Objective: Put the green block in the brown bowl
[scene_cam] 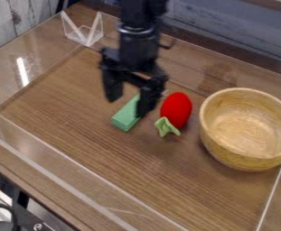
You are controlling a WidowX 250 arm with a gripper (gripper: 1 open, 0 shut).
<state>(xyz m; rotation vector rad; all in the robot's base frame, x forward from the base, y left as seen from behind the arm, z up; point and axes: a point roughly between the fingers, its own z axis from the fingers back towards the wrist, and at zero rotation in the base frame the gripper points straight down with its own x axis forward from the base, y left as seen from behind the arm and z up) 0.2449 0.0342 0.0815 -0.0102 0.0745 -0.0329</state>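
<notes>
The green block point(126, 117) lies flat on the wooden table, left of centre; its far end is hidden behind my gripper. My gripper point(129, 95) points down right over that far end, open, one finger point(111, 87) to the block's left and the other to its right. Whether the fingers touch the block cannot be told. The brown bowl point(247, 127) stands empty at the right, well apart from the gripper.
A red strawberry-shaped toy point(175, 108) with green leaves lies between the block and the bowl, close to the finger on the block's right. Clear plastic walls point(22, 135) border the table, and a clear plastic stand point(81, 32) sits at the back left.
</notes>
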